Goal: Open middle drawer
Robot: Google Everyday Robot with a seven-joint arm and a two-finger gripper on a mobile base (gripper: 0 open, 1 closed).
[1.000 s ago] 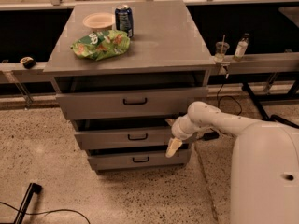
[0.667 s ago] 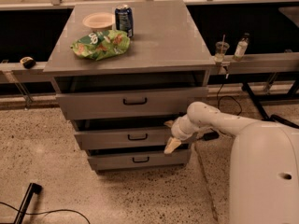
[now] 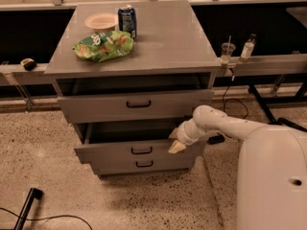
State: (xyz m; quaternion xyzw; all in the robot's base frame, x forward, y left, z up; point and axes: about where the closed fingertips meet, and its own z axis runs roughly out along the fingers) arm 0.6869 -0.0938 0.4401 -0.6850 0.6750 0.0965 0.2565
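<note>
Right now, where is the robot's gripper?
In the camera view, the gripper is at the right end of the middle drawer front, just below the top drawer.

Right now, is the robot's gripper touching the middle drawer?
Yes: the camera view shows the gripper at the middle drawer's right end, and the drawer has slid further open with it.

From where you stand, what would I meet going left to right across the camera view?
Crumpled green crisp bag → blue drinks can → robot's gripper, at the right end of the middle grey drawer → clear plastic cup with straw → small clear bottle.
</note>
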